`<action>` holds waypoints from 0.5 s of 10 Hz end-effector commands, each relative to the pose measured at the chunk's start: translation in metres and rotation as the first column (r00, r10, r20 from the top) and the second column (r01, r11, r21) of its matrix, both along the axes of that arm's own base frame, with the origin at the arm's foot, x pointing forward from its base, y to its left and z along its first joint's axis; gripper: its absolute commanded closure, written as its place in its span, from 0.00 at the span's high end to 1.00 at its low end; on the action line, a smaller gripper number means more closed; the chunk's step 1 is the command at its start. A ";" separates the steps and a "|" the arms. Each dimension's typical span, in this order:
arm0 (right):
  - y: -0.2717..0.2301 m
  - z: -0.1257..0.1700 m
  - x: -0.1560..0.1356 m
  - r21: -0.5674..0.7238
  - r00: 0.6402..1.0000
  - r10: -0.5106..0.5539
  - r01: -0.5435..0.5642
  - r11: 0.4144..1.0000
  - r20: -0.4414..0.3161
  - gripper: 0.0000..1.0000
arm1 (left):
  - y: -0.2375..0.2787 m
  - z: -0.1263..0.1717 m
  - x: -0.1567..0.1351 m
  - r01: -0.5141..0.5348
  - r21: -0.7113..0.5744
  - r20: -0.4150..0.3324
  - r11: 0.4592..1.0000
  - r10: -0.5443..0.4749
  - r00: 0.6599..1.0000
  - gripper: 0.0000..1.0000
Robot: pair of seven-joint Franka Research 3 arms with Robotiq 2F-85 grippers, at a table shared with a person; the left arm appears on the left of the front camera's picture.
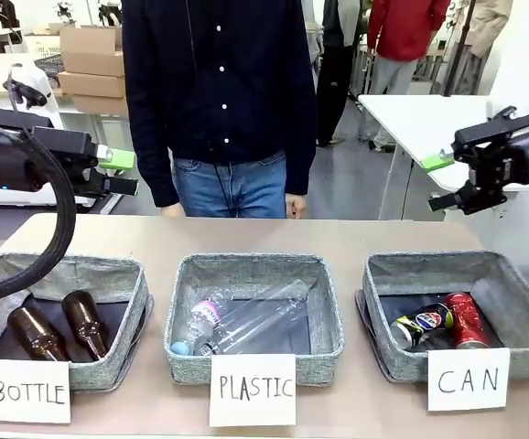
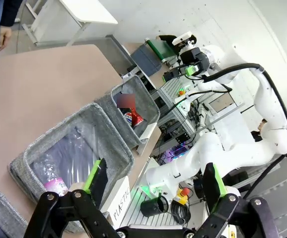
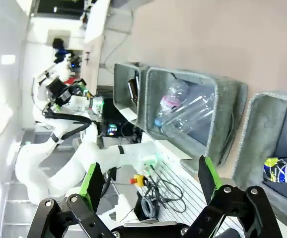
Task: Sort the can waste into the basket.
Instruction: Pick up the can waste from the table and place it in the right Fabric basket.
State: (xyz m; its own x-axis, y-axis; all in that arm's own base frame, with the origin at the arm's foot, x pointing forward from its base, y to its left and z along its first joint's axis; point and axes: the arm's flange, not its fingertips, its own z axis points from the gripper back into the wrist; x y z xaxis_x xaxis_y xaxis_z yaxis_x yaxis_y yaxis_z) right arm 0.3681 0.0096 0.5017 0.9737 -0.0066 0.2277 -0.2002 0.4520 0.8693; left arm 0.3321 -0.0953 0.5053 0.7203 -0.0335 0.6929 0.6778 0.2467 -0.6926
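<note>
Nearest the camera, the basket [image 1: 521, 315] signed "CAN" already holds both pieces of can waste, the red can [image 1: 467, 321] beside the dark can [image 1: 422, 325], so sorting looks finished. Farther back, the left gripper [image 1: 118, 172] and right gripper [image 1: 440, 179] hover above the table, fingers spread, holding nothing.

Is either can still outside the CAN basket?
No: the red can and the dark can both lie inside the CAN basket.

table [image 1: 246, 233] | carries: BOTTLE basket [image 1: 109, 274], PLASTIC basket [image 1: 255, 265], basket [image 1: 429, 265]
</note>
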 end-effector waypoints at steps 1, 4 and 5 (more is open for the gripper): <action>0.012 -0.001 -0.004 -0.170 1.000 -0.019 0.021 0.985 0.011 1.00 | -0.001 0.001 -0.001 -0.008 -0.015 0.009 1.000 0.009 1.000 1.00; 0.012 -0.001 -0.004 -0.170 1.000 -0.019 0.021 0.985 0.011 1.00 | -0.001 0.001 -0.001 -0.008 -0.015 0.009 1.000 0.009 1.000 1.00; 0.012 -0.001 -0.004 -0.170 1.000 -0.019 0.021 0.985 0.011 1.00 | -0.001 0.001 -0.001 -0.008 -0.015 0.009 1.000 0.009 1.000 1.00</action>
State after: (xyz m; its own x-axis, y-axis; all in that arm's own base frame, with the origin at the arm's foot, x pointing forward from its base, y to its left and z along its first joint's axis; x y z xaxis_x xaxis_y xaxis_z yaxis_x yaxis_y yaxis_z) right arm 0.3663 0.0234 0.4990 0.9716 0.0255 0.2354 -0.2060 0.5810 0.7874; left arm 0.3321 -0.0952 0.5052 0.7206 -0.0334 0.6926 0.6775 0.2467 -0.6929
